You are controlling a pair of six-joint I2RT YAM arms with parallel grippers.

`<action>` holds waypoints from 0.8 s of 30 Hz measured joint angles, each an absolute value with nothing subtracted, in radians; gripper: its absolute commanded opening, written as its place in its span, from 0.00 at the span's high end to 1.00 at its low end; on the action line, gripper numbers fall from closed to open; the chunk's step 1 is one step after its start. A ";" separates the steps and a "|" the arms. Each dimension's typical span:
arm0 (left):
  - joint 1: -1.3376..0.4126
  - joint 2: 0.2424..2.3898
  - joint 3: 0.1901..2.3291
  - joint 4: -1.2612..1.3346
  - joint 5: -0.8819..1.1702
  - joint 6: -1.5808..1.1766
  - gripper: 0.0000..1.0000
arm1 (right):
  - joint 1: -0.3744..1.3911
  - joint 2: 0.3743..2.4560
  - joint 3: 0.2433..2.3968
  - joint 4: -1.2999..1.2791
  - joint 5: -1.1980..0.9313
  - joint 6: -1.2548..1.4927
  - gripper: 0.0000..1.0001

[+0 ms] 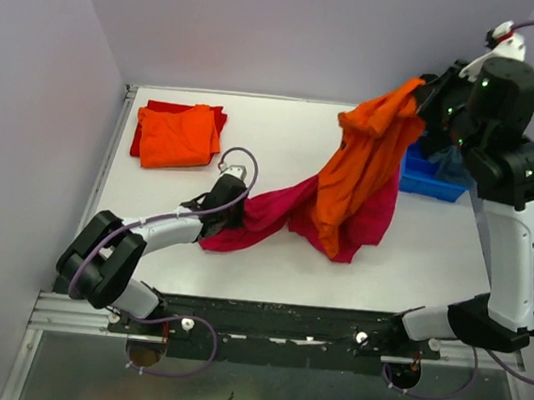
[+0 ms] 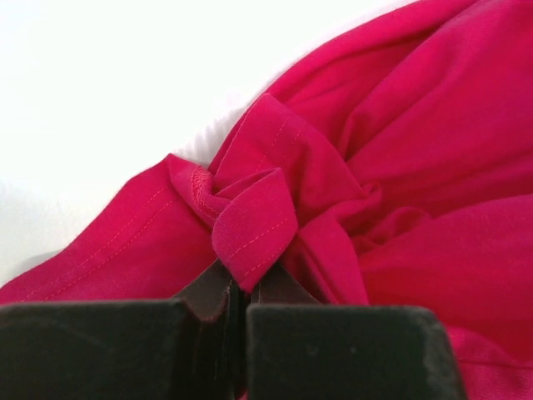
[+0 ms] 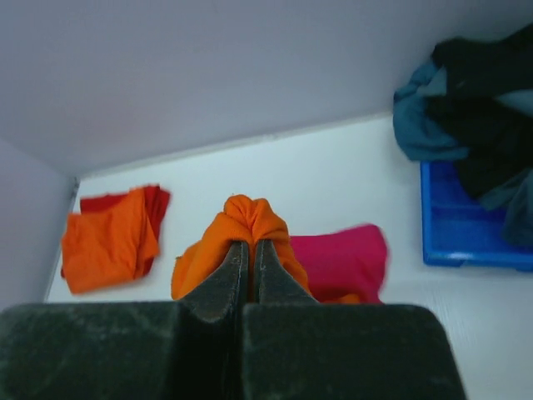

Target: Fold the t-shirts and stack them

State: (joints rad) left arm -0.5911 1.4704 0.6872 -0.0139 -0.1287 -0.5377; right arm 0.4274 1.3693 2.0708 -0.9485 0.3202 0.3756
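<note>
My right gripper (image 1: 427, 91) is raised at the back right, shut on an unfolded orange t-shirt (image 1: 360, 166) that hangs down onto the table; its bunched cloth shows at my fingertips in the right wrist view (image 3: 250, 223). My left gripper (image 1: 232, 199) is low on the table, shut on a hem of the magenta-pink t-shirt (image 1: 289, 212), seen close in the left wrist view (image 2: 258, 225). The pink shirt lies crumpled under the hanging orange one. A folded orange t-shirt (image 1: 177, 135) rests on a folded red t-shirt (image 1: 167, 108) at the back left.
A small blue plastic bin (image 1: 432, 176) stands at the back right, holding teal-blue (image 3: 420, 125) and black (image 3: 483, 100) cloth. The right arm's body partly hides the bin from above. Lilac walls close in the table at the left and back.
</note>
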 measured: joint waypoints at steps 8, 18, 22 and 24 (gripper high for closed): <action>-0.591 1.317 0.560 -0.032 -0.209 -0.588 1.00 | 0.165 1.541 2.408 -0.941 0.249 0.389 0.99; -0.591 1.093 0.490 -0.024 -0.304 -0.624 1.00 | -0.113 1.737 2.455 -0.771 0.183 0.462 0.99; -0.591 1.079 0.482 -0.005 -0.305 -0.636 1.00 | -0.167 1.791 2.431 -0.645 0.156 0.473 0.99; -0.591 1.088 0.484 0.001 -0.305 -0.637 1.00 | -0.188 1.806 2.400 -0.579 0.148 0.487 0.99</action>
